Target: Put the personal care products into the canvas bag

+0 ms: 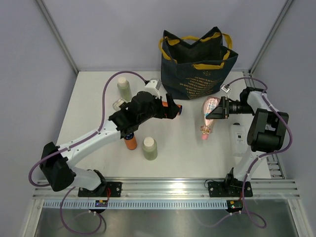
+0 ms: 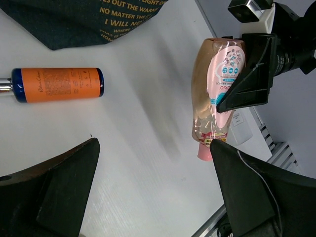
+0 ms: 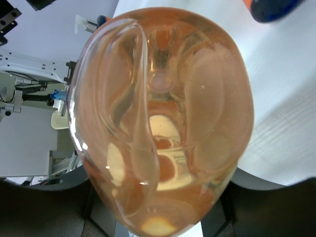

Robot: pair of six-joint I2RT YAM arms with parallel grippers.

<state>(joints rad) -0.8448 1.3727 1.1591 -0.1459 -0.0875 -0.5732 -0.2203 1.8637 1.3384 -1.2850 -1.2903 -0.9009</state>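
R end effector [image 1: 216,111] clamped on peach teardrop bottle [image 1: 209,118], looks mid-carry. L end effector [image 1: 174,109] wide open, empty. Next: raise bottle over canvas bag [image 1: 197,74] mouth, release.

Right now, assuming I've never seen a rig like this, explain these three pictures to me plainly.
Two robot arms are bolted at the near edge of a table. The overhead picture looks down on both; the other two come from a camera on each wrist. The left end effector is open and empty. The right end effector is shut on a peach teardrop bottle, which fills its wrist view. A navy canvas bag stands at the back. Also on the table: two pale green bottles, a white rectangular bottle, and two orange bottles, one lying near the bag.
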